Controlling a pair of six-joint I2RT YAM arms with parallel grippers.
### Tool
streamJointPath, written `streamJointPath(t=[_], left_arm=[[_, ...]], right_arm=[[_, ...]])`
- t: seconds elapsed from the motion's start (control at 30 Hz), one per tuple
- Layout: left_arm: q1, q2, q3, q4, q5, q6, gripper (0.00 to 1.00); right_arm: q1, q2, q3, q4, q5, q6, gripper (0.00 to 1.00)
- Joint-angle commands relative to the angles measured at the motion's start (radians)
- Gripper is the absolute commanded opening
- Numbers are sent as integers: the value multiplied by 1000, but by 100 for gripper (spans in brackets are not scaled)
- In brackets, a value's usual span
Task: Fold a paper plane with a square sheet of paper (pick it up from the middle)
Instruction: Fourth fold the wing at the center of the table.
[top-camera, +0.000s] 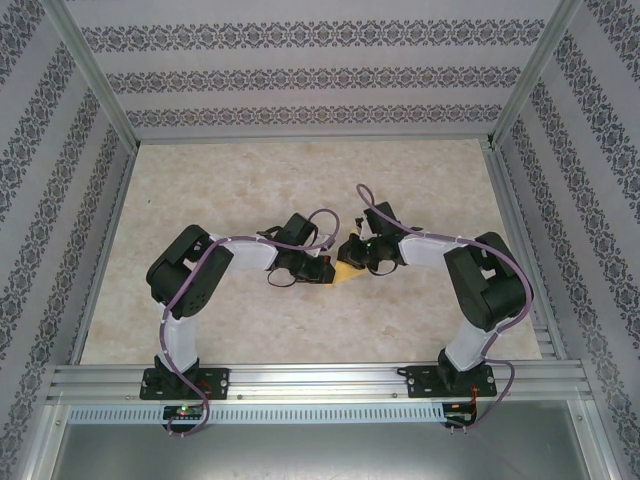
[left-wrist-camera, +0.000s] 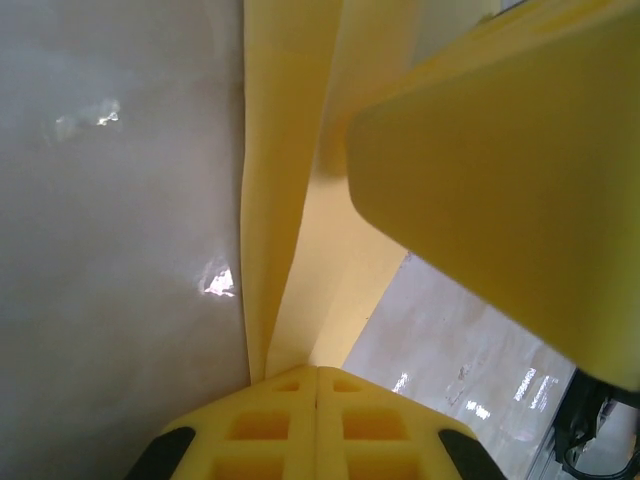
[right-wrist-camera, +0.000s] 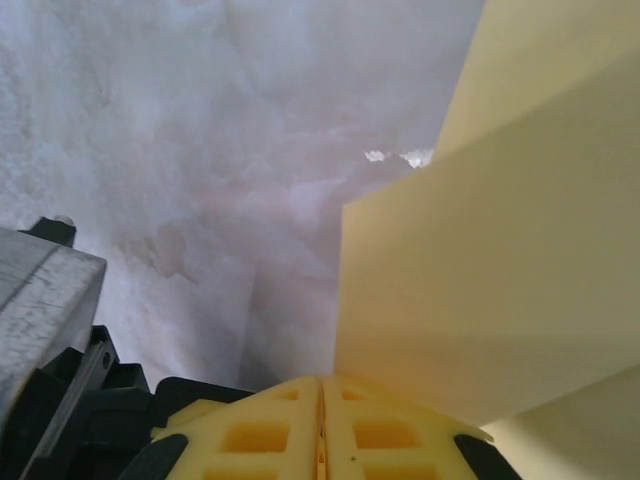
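Seemingly mid-fold: left claw (left-wrist-camera: 317, 375) and right claw (right-wrist-camera: 322, 382) both clamp the square sheet of paper (right-wrist-camera: 480, 290) between them; next likely needs aligned creasing.

Nothing for you to read right now: no text, label, brand, number or sign comes through legibly in any view. The dark bands on the grey-and-white striped wall panels (top-camera: 300, 75) are floral ornament, not lettering. The tiny green and red lights (top-camera: 185, 408) below the left arm's black base plate (top-camera: 185, 382) carry no marking you can make out.
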Motion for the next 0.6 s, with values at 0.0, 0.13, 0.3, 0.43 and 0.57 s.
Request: streamJointPath(t=[0.0,0.13,0.3,0.43,0.57], left_arm=[[17,28,-38,-43,-42,-13,0],[17,27,-39,-37,-41,-18,0],[19,28,-41,-35,-45,-20,0],[20,28,-44,-33,-46,-24,0],[23,24,-48,-31,-46,-24,0]], right_arm=[[17,12,-5,2,29,33,9],[40,31,-3,12,20,57,8],[58,28,-38,28,18,89,8],[58,29,-61,27,30,95,8],[46,42,-68,-10,72,69,8]])
